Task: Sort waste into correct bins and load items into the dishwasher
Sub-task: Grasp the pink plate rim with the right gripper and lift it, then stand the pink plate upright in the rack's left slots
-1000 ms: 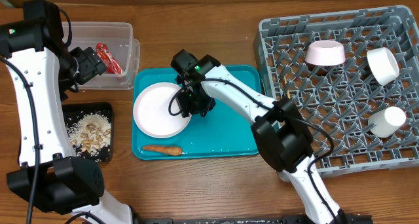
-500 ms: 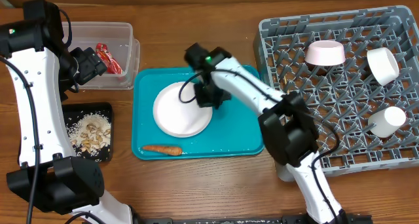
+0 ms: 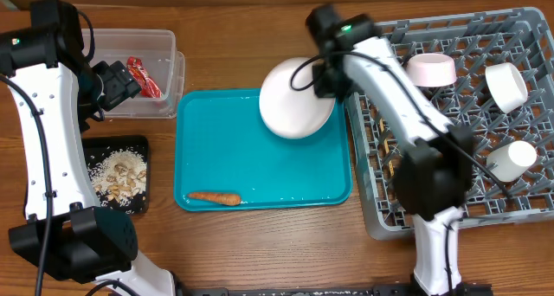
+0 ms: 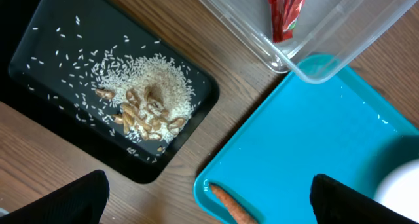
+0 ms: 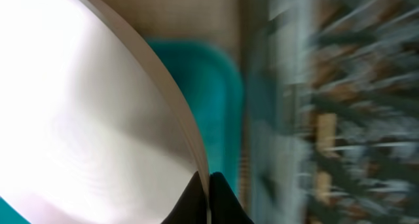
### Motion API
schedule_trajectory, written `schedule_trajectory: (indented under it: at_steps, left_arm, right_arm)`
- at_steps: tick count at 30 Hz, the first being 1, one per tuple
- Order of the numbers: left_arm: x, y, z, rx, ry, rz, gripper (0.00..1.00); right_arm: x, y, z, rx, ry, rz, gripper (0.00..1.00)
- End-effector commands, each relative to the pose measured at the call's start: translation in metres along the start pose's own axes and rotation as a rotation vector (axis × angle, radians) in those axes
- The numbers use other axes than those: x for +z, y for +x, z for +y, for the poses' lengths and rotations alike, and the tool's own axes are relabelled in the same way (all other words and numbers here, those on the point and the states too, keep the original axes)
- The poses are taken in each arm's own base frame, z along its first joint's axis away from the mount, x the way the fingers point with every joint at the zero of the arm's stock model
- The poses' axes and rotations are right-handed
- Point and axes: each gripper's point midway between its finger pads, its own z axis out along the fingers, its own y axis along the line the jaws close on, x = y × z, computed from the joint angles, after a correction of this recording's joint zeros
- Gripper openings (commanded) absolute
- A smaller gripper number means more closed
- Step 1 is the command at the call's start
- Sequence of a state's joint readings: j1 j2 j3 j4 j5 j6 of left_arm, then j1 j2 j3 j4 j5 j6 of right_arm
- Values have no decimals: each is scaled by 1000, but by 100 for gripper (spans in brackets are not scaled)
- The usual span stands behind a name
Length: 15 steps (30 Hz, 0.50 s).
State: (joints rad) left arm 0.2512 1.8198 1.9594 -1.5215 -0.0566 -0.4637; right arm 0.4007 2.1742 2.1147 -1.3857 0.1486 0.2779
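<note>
While the right end effector [image 3: 326, 78] pinches the white plate [image 3: 293, 104] by its right rim above the upper-right corner of the teal tray [image 3: 225, 149], the dish rack [image 3: 511, 209] lies immediately rightward, nearest this arm.

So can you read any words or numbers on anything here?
No words, numbers or signs can be read in any view.
The red-and-silver wrapper in the clear tub may carry print, but it is too crumpled and small to read.
The white plate, teal tray, black tray and dish rack show no writing.
</note>
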Motion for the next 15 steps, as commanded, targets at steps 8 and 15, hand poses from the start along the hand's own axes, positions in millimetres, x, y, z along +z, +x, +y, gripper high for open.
schedule_trajectory:
  at_steps: [8, 15]
  left_arm:
    - [0, -4, -1, 10, 10, -10, 100]
    - [0, -4, -1, 10, 10, -10, 100]
  right_arm:
    - [-183, -26, -162, 333, 594, -534, 4]
    - [-148, -3, -194, 474, 769, -491, 4]
